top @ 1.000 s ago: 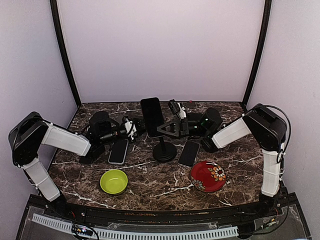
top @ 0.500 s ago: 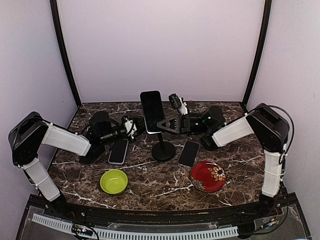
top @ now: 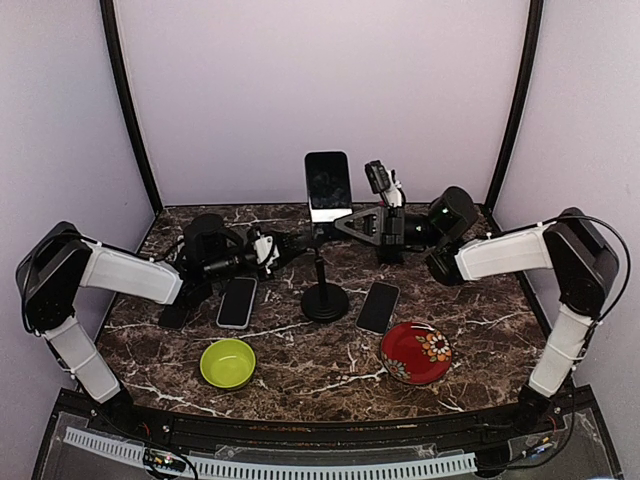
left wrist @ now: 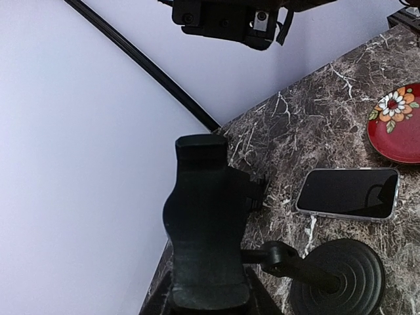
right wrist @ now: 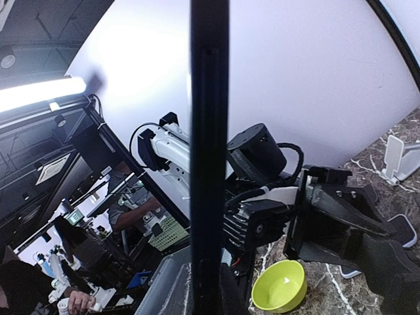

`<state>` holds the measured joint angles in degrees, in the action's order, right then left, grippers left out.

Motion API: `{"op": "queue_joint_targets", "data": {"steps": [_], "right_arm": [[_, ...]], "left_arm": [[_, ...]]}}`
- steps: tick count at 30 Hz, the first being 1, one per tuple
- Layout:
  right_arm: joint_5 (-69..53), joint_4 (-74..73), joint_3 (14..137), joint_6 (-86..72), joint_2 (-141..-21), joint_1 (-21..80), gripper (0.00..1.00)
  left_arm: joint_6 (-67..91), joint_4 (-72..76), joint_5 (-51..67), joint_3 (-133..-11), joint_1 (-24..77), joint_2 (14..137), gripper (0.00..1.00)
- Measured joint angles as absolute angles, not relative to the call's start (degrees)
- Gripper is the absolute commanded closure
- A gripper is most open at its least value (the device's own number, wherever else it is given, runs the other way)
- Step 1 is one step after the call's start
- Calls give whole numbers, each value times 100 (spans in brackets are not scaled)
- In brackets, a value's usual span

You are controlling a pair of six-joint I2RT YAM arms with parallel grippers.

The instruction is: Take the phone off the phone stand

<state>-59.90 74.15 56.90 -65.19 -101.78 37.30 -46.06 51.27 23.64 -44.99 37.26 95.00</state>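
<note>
Top external view shows the phone (top: 328, 182) lifted clear above the phone stand (top: 325, 300), its lower end pinched in the closed right gripper (top: 337, 220), while the closed left gripper (top: 292, 246) clamps the stand's cradle; the phone is judged rigid, smooth, slip-prone and breakable, best gripped across its flat faces.

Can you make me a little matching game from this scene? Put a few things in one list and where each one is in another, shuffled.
Things:
1. phone nearest the back wall
2. phone stand
3. green bowl
4. red flowered plate

Places:
A. on the table, near edge, right side
B. up in the air, pinched by the right gripper
C. on the table, near edge, left side
D. mid-table, cradle empty, held by the left gripper

Pairs: 1-B, 2-D, 3-C, 4-A.
</note>
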Motion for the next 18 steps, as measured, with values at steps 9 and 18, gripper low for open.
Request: {"op": "queue_joint_targets", "data": {"steps": [9,18], "right_arm": [[-5795,5629,5395,-5295,-9150,3505,100],[-5684,4598,5181,-4567,-8611,3415,100]], "left_arm": [[-4788,4379,2567,-4801,3726,9439,65],[-4755,3946,2292,-4827,3726,9216,23]]}}
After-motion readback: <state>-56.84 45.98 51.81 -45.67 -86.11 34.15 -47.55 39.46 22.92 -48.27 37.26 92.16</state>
